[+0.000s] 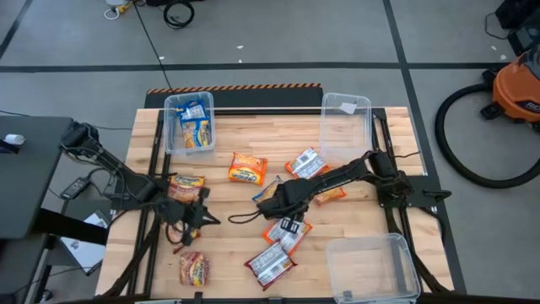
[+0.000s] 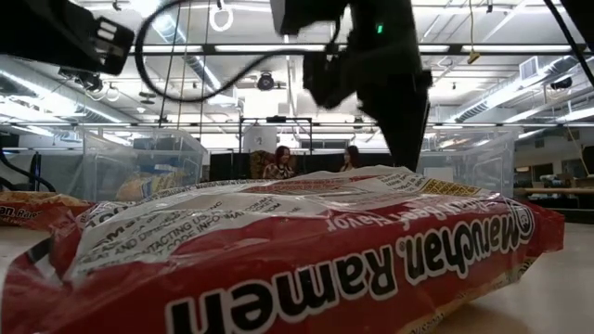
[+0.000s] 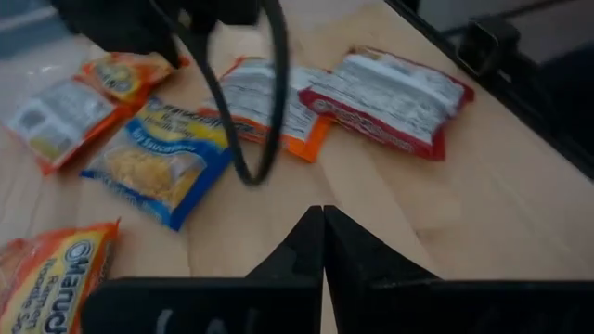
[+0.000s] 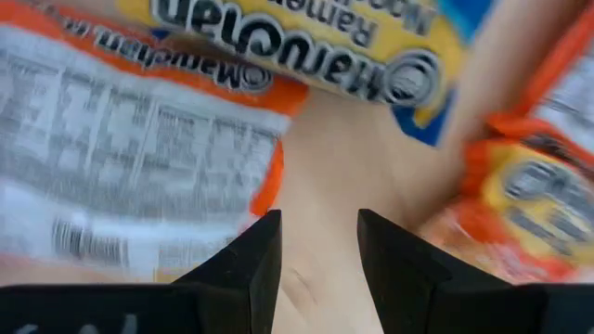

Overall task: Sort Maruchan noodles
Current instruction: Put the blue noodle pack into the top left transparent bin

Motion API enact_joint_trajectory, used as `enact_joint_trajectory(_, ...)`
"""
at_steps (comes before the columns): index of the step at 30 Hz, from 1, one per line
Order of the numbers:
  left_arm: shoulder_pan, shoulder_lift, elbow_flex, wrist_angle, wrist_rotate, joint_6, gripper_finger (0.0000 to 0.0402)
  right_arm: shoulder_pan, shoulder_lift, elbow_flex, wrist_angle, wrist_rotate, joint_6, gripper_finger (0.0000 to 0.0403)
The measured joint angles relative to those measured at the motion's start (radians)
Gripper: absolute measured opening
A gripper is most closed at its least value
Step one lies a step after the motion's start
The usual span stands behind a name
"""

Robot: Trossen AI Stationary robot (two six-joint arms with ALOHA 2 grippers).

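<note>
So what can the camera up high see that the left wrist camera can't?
Only the high view shows the three clear bins, one already holding blue packets, both whole arms, and the orange vacuum on the floor. Only the left wrist view shows the left gripper up close, its fingers shut with nothing between them. Both show the wooden table and loose packets on it, such as the blue packet and the red packet, and part of the right arm.
</note>
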Motion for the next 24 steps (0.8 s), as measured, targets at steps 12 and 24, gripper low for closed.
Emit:
enact_joint_trajectory(12, 0.026, -0.011, 0.001, 0.0, 0.012, -0.017, 0.0012, -0.158, 0.002, -0.135, 0.192, 0.157, -0.137, 0.0148)
enact_joint_trajectory(24, 0.026, -0.011, 0.001, 0.0, 0.012, 0.02, 0.0013, -0.085, -0.009, -0.025, 0.206, 0.366, -0.562, 0.0148)
